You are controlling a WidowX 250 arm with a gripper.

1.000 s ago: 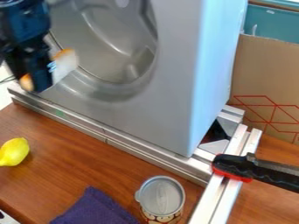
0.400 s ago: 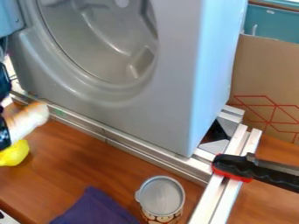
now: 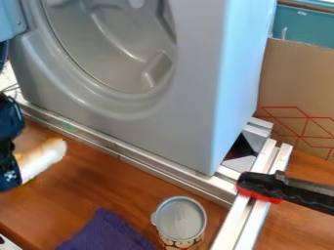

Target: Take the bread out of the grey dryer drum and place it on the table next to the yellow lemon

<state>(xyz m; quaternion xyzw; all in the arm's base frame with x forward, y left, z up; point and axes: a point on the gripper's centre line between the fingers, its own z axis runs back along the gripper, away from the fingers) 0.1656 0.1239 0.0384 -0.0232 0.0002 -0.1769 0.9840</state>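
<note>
Smooth grey moulded housing point(image 3: 189, 117) with a round hollow, above and right of the jaws.
Wood-grained tabletop point(image 3: 85, 180) spreads below them; brown cardboard point(image 3: 297, 78) stands far right; purple cloth point(image 3: 108, 232) lies lower right, a round-topped can point(image 3: 180, 218) beyond. The black gripper point(image 3: 15, 168) clasps a stubby, round-ended white-and-orange piece point(image 3: 44, 157), jutting right.

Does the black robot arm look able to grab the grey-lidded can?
Probably not: the hand holds a white-and-orange object, though the way to the can over brown wood looks open.
</note>
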